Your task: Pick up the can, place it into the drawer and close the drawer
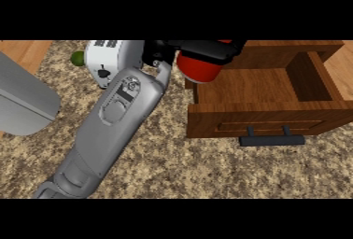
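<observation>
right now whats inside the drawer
The open drawer shows only bare wooden floor. The hand holds the red can at its left edge, hiding that corner.

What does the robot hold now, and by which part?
The left hand holds the red can by its upper end, beside the open drawer.

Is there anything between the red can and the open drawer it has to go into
Nothing visible. The hand holds the red can at the open drawer's left rear corner, and the drawer's inside shows bare wood.
</observation>
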Controlling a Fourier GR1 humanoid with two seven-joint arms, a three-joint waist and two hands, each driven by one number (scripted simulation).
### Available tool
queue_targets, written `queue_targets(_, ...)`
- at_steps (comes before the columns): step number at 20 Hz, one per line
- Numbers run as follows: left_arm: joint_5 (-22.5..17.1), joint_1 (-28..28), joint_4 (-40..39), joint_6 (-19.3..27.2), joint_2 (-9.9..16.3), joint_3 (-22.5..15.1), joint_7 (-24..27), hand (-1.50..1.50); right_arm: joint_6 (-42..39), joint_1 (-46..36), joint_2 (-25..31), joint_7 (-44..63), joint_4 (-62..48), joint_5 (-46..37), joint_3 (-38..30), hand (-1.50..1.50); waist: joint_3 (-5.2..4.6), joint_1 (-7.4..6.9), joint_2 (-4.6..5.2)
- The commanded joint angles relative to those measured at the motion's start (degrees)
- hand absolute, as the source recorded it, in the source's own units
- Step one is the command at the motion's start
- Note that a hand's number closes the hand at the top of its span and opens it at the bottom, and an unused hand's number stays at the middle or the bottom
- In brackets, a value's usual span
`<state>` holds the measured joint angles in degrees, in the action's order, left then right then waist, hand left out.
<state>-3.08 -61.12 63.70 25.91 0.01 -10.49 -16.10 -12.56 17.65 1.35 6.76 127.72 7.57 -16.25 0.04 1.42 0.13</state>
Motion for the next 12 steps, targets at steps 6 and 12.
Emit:
queue_targets(6, -4.39, -14.27, -15.92, 3.27, -0.01, -0.84, 0.96, 1.50, -0.09, -4.39, 0.96, -2.48, -6.20, -1.69, -0.90, -1.50, 0.02, 0.13, 0.17)
queue_targets(12, -9.97, -17.36, -23.84, 3.58, -0.01, -3.16, 6.30, 1.50, -1.33, 0.02, -0.56, -2.23, -0.41, -0.61, -0.02, -1.50, 0.02, 0.94, 0.21)
